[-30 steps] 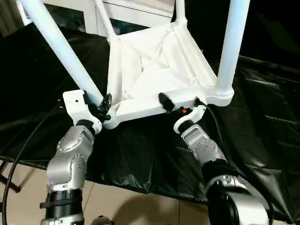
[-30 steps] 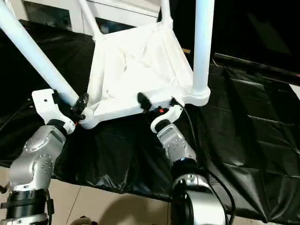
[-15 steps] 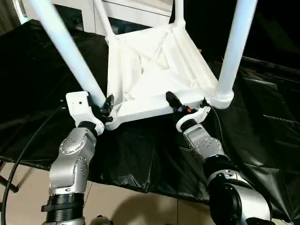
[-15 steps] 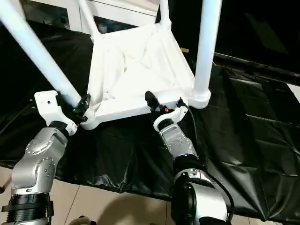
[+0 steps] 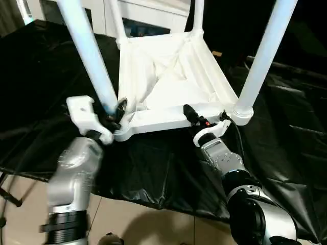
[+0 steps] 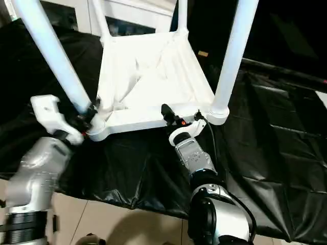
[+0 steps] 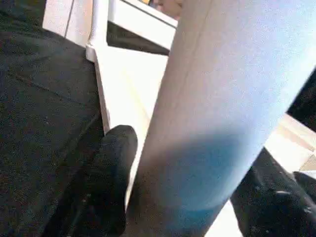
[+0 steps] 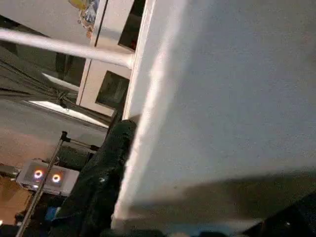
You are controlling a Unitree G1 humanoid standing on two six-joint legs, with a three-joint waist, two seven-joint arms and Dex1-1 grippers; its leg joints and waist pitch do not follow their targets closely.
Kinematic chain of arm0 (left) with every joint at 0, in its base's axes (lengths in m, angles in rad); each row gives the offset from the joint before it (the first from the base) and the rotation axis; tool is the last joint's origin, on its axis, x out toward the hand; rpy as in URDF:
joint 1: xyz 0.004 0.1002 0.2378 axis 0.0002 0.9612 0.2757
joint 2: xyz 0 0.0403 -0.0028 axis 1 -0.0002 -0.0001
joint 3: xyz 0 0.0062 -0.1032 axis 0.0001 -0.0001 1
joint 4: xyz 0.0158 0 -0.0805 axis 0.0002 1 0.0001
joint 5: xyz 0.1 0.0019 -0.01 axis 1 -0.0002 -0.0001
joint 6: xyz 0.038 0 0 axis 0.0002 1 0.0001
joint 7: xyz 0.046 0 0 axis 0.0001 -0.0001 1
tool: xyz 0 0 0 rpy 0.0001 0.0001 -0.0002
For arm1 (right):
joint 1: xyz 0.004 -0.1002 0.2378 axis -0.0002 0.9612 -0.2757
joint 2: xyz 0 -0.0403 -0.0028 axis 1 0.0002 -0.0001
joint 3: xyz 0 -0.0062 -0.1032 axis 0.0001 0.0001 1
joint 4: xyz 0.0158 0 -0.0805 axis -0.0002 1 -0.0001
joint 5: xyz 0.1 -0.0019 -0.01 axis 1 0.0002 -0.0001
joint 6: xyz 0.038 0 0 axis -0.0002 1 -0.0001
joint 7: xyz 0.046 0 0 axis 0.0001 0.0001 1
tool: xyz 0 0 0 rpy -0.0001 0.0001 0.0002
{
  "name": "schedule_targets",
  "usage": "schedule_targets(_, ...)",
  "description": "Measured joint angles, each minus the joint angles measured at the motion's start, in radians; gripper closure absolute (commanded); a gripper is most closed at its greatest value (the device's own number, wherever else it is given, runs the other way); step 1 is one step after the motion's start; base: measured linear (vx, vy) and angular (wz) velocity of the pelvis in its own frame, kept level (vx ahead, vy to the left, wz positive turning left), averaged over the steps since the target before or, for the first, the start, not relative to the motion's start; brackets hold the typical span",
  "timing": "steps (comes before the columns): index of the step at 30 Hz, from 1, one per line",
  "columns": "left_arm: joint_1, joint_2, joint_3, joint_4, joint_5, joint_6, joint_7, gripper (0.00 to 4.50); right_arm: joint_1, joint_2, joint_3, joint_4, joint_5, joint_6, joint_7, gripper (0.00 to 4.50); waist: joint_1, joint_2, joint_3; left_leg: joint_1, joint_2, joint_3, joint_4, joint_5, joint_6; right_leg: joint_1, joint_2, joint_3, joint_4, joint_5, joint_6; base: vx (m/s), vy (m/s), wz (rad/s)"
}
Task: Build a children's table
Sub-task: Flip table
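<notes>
The white plastic children's table [image 5: 168,87] lay upside down on the black sheet-covered work surface [image 5: 286,132], its rectangular top flat and its four long white tubular legs pointing up, one in each rounded corner socket. At the near left corner, the left gripper [image 5: 116,113] straddled the base of the near left leg [image 5: 89,56], one black finger on each side; whether it was squeezing or only bracketing the tube I could not tell. To the right, the right gripper [image 5: 196,116] had its fingers over the raised near rim [image 5: 163,118], one above and one below, apparently clamped on it. The likely trouble was the near left leg: if it was not fully seated, a sideways pull could lever it out or tilt the whole table. Two grippers, four legs, one top.
</notes>
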Motion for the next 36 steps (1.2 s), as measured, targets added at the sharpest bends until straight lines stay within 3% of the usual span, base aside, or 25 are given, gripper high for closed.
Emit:
schedule_targets(2,0.029,0.032,0.005,-0.025,-0.01,-0.001,-0.03,0.92,0.0,0.0,0.002,-0.007,-0.002,0.0,-0.003,2.62,0.001,0.001,0.0,0.0,0.001,0.0,0.0,0.001,-0.001,-0.001,0.0,0.0,0.001,0.0,0.0,0.0,0.0,0.0)
schedule_targets(8,0.095,0.098,0.014,-0.088,-0.02,-0.026,-0.109,0.84,0.003,-0.007,0.009,-0.032,-0.009,-0.006,-0.025,2.62,0.007,0.003,0.001,0.0,0.001,0.0,0.0,0.004,-0.004,0.0,0.0,0.0,0.001,0.003,-0.002,0.0,0.0,0.0)
schedule_targets(12,0.219,0.277,0.013,-0.203,-0.001,-0.018,-0.233,0.84,0.021,-0.021,0.012,-0.115,-0.026,-0.033,-0.077,2.62,0.014,0.007,0.002,0.001,0.001,0.0,-0.001,0.005,-0.007,0.001,0.0,-0.001,0.002,0.004,-0.002,0.0,0.0,0.0)
schedule_targets(19,0.31,0.396,-0.054,-0.274,0.02,0.034,-0.356,0.84,0.056,-0.056,0.019,-0.285,-0.078,-0.072,-0.184,2.62,0.036,0.01,0.003,0.003,0.002,0.006,-0.001,0.01,-0.007,0.006,-0.002,0.001,0.001,0.01,0.007,0.0,0.0,0.0)
schedule_targets(24,0.257,0.432,-0.023,-0.327,0.009,0.033,-0.358,0.84,0.135,-0.066,0.07,-0.517,-0.132,-0.053,-0.294,2.62,0.038,0.009,0.002,0.005,0.002,0.005,-0.003,0.012,-0.01,0.007,-0.001,0.001,0.001,0.011,0.009,0.0,0.0,0.0)
schedule_targets(29,0.168,0.484,0.0,-0.412,-0.059,0.085,-0.379,0.84,0.187,-0.104,0.135,-0.701,-0.221,-0.025,-0.367,2.62,0.021,0.009,-0.001,0.007,0.001,0.005,-0.003,0.013,-0.011,0.007,-0.001,0.004,0.001,0.011,0.011,0.0,0.0,0.0)
schedule_targets(32,0.08,0.542,0.004,-0.435,-0.068,0.127,-0.392,0.84,0.202,-0.146,0.199,-0.808,-0.326,-0.006,-0.421,2.62,0.009,0.006,-0.006,0.008,0.001,0.005,-0.003,0.014,-0.013,0.007,0.0,0.004,0.001,0.011,0.012,0.0,0.0,0.0)
schedule_targets(36,0.015,0.555,-0.005,-0.437,-0.042,0.129,-0.391,0.84,0.207,-0.197,0.285,-0.874,-0.454,0.013,-0.44,2.66,-0.003,-0.004,-0.013,0.009,0.001,0.004,-0.003,0.014,-0.014,0.007,0.001,0.005,0.001,0.01,0.013,0.0,0.0,0.0)
